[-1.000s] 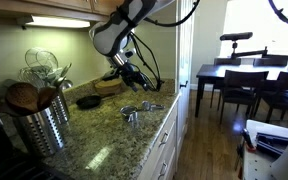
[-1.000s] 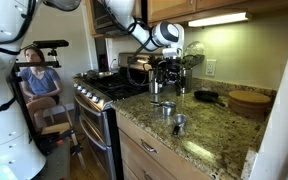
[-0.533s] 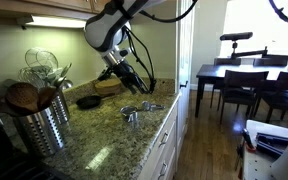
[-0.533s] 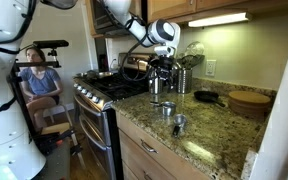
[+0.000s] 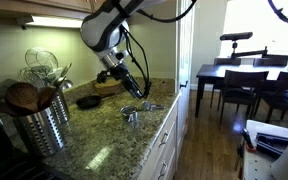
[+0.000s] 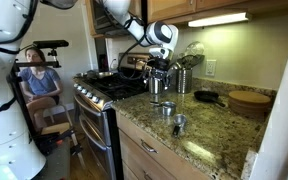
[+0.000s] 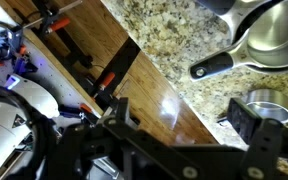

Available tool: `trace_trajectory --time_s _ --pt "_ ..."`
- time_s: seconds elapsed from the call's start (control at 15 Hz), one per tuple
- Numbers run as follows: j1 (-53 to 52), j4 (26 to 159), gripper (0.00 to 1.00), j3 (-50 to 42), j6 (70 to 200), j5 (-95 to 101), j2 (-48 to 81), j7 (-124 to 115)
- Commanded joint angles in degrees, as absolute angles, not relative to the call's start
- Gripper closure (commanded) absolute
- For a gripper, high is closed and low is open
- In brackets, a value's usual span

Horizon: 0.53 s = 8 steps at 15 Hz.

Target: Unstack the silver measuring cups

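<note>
The white-and-black robot arm (image 5: 109, 30) reaches down from overhead toward the speckled granite counter (image 5: 104, 150). Its wrist is bent so that the black gripper (image 5: 133, 88) hangs tilted just above the shiny silver measuring cups (image 5: 134, 113), clear of them. In the wrist view the fingers (image 7: 116, 108) stand wide apart with nothing between. The cups sit near the counter's front edge in both exterior views (image 6: 179, 123), too small there to tell whether any are nested. In the wrist view one cup (image 7: 262, 100) is partly hidden behind a finger, and another is cut off by the top edge.
</note>
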State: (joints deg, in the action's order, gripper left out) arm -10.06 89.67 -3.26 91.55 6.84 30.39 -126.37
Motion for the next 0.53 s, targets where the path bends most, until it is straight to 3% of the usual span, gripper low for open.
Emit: trace_trajectory --time_s 0.0,0.47 --pt "-9.95 93.15 0.00 -3.07 90.63 4.72 27.69 -131.69" --pt "-9.85 90.50 0.00 -2.37 91.51 5.87 30.35 -129.45"
